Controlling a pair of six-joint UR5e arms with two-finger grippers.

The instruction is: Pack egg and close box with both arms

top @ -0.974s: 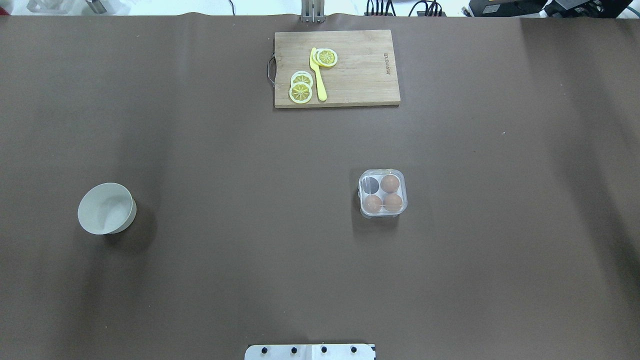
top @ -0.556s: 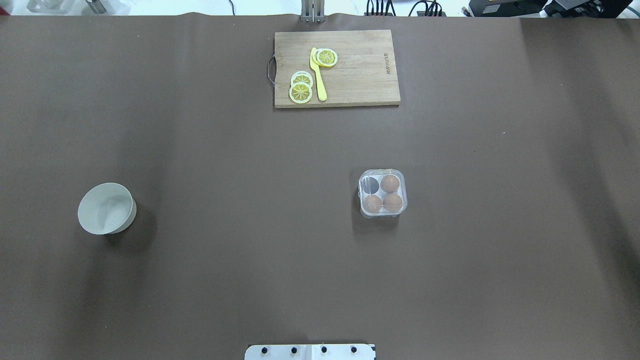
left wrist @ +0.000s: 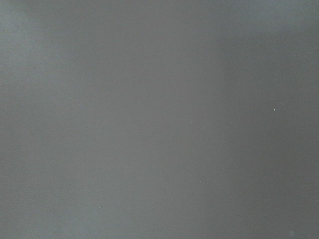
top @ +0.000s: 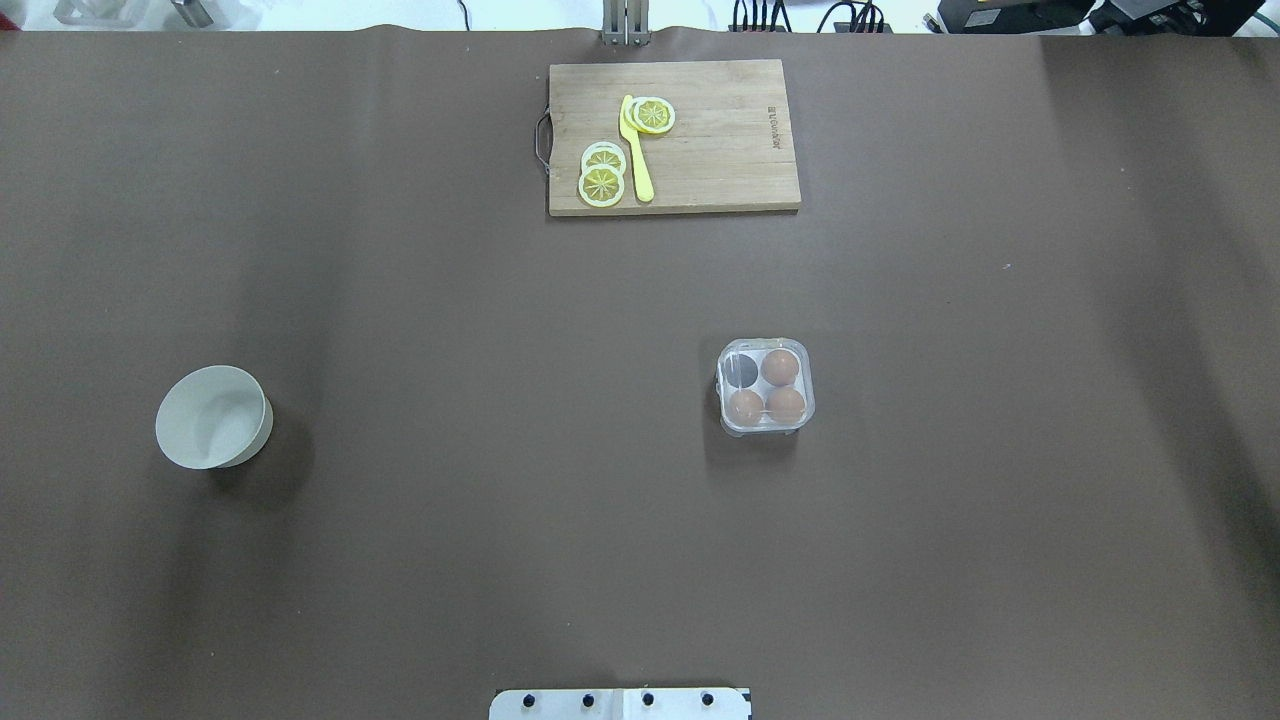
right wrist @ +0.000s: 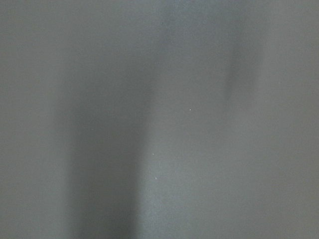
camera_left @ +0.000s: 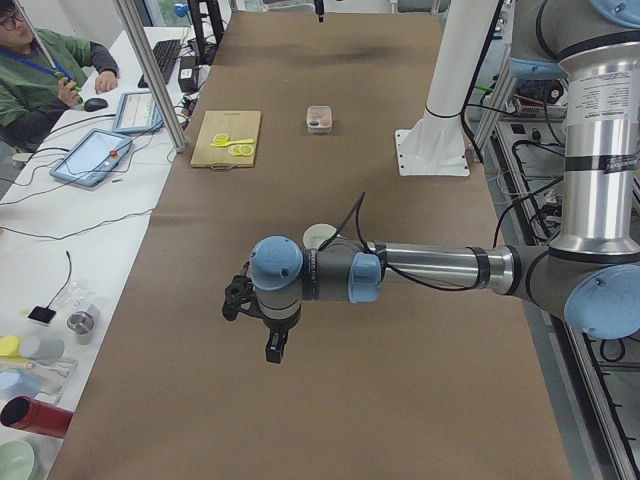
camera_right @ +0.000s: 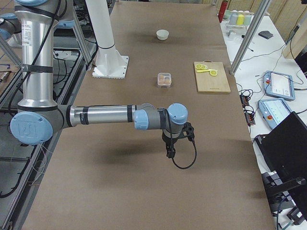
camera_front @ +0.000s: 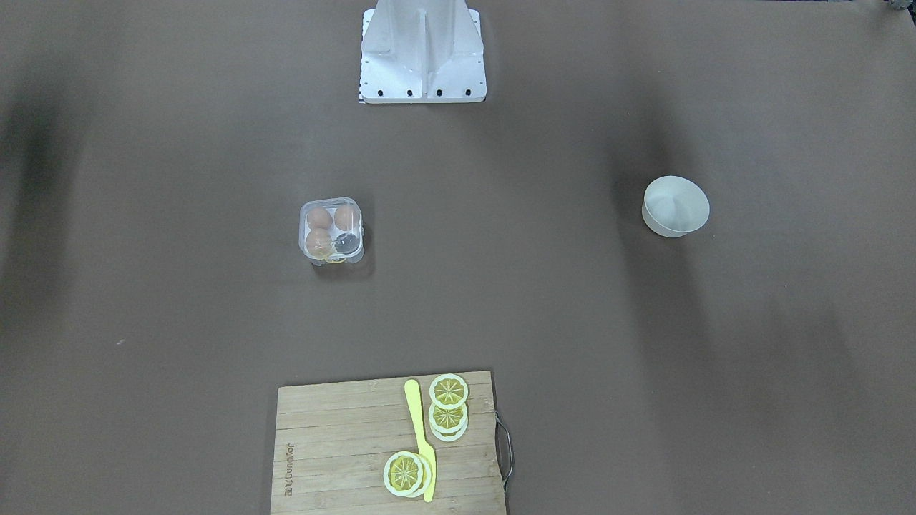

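The clear plastic box [top: 765, 386] stands right of the table's middle, and its lid seems to lie shut over the cells. Three light-brown eggs show inside; one egg [top: 780, 366] is in the far right cell and two are in the near cells. The far left cell is empty. The box also shows in the front-facing view [camera_front: 331, 230]. No arm shows in the overhead or front-facing views. My left gripper [camera_left: 273, 348] hangs over bare table, far from the box. My right gripper [camera_right: 169, 151] does likewise. I cannot tell whether either is open or shut. Both wrist views show only blurred table.
A white bowl [top: 213, 416] stands at the left of the table. A wooden cutting board [top: 720, 140] with lemon slices [top: 601, 184] and a yellow knife [top: 636, 150] lies at the far edge. The white stand [camera_front: 422, 50] is at the robot's side.
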